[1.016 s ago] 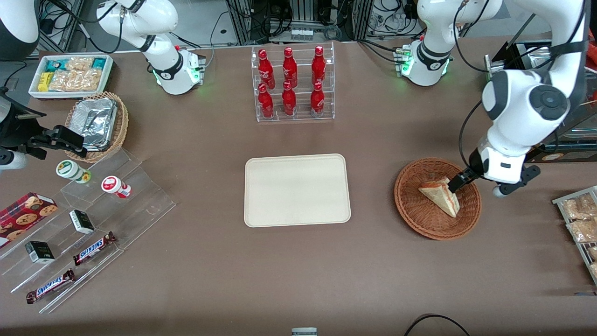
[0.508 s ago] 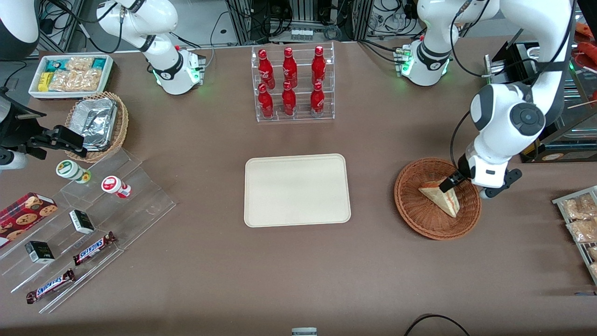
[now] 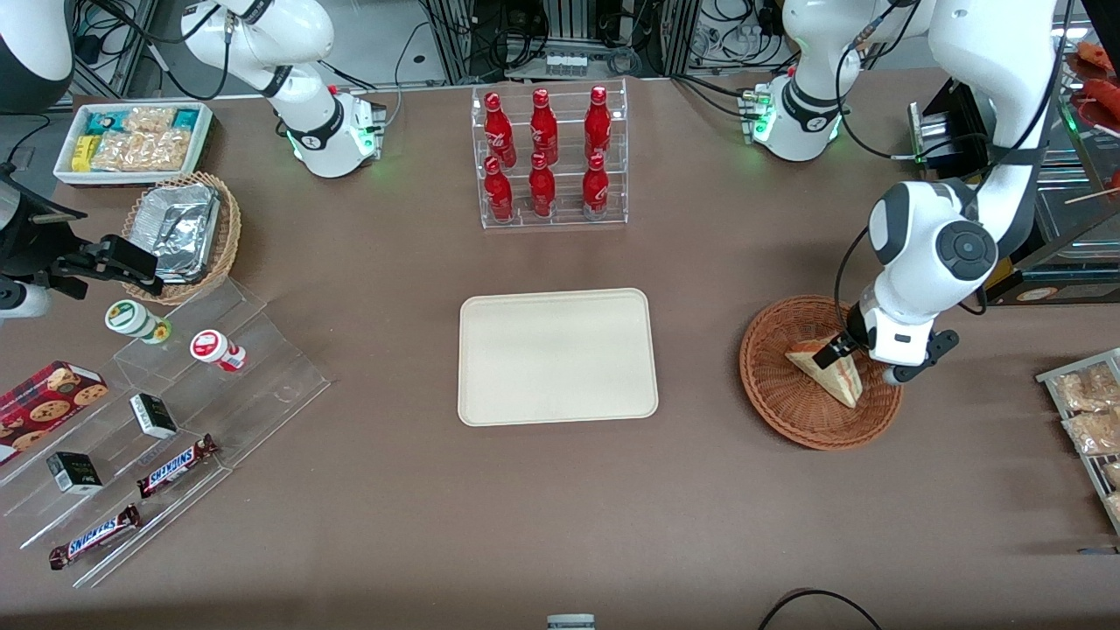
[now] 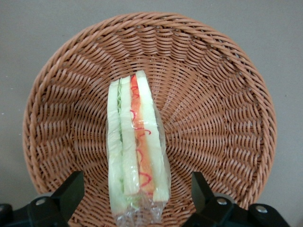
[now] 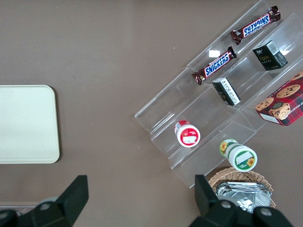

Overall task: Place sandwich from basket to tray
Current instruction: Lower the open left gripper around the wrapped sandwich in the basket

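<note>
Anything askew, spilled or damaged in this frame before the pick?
Nothing stands out. The sandwich lies on edge in the basket, wrapped and intact, with the open gripper still coming down above it. The tray sits flat and bare on the table, nearer the parked arm's end than the basket.

A robot lab staged as a shop: cabling racks (image 3: 569, 35), bottle display (image 3: 549, 157), snack shelves (image 3: 175, 420).
</note>
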Controlling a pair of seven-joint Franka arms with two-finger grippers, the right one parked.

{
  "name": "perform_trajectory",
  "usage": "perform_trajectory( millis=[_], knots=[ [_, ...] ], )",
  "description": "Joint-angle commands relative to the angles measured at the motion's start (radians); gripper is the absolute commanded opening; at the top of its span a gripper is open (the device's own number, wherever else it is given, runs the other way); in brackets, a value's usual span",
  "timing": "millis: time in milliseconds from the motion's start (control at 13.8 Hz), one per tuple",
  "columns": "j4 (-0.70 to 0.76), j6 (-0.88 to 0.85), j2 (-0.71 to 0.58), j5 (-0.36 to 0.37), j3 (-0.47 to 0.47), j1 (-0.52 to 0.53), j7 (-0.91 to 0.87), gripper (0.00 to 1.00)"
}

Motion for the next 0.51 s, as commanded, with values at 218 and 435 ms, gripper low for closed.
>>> perform_trajectory(
  millis=[218,435],
  knots=[
    [-0.007,0.049,0.044,0.007,-0.006,0.010,-0.019,0.81],
    [-0.009,0.067,0.061,0.007,-0.006,0.009,-0.017,0.30]
  ],
)
